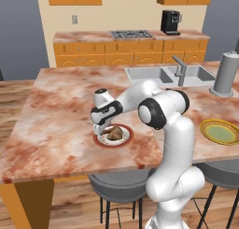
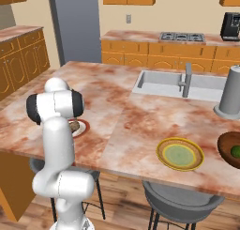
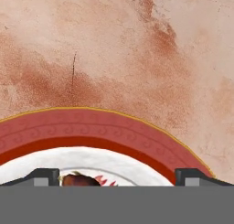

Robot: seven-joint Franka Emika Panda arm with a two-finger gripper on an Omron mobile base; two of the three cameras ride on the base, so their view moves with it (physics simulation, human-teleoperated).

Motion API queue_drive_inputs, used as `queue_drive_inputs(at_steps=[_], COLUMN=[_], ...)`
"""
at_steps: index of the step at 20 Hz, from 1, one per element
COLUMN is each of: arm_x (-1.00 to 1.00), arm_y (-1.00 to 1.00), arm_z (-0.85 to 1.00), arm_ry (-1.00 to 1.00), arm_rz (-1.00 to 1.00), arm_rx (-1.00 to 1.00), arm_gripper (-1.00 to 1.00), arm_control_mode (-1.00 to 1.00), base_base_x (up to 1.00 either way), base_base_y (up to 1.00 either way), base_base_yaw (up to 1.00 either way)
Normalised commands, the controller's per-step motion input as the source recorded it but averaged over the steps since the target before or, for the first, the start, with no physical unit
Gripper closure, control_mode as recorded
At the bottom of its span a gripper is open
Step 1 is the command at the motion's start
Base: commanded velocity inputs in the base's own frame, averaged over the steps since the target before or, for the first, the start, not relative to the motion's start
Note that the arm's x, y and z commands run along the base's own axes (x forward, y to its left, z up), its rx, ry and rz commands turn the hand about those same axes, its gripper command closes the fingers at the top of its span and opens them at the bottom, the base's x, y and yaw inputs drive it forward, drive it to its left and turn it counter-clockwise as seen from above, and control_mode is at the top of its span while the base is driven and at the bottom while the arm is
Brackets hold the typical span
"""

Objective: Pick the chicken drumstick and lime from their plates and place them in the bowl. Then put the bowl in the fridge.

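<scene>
The chicken drumstick lies on the white plate with a red rim near the island's front edge. My gripper hangs low over that plate's left side, right beside the meat. In the hand view the fingertips stand wide apart and open over the plate's rim, with a bit of the drumstick between them. The dark brown bowl sits at the far right with the lime inside it. The yellow-rimmed plate lies bare next to it. The grey fridge stands behind the island.
A sink with a faucet is set into the island's far side. A grey cylinder stands at its right. Grey stools stand under the front edge. The back counter holds a stovetop and coffee machine.
</scene>
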Motion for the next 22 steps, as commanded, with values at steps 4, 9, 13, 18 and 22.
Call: queue_drive_inputs(at_steps=[4, 9, 13, 18, 22], arm_x=[-0.19, -0.25, -0.14, 0.06, -0.03], arm_y=[0.0, 0.0, 0.0, -0.05, -0.09], arm_z=[-0.06, -0.05, -0.09, -0.14, -0.12], arm_ry=[0.0, -0.01, 0.0, 0.0, 0.0], arm_rz=[-0.04, -0.05, -0.04, 0.0, 0.01], arm_rx=[0.0, 0.0, 0.0, 0.0, 0.0], arm_gripper=[-1.0, -1.0, -1.0, 1.0, 1.0], arm_control_mode=[-1.0, -1.0, -1.0, -1.0, -1.0], base_base_x=[0.0, 0.0, 0.0, 0.0, 0.0], base_base_y=[0.0, 0.0, 0.0, 0.0, 0.0], base_base_yaw=[0.0, 0.0, 0.0, 0.0, 0.0])
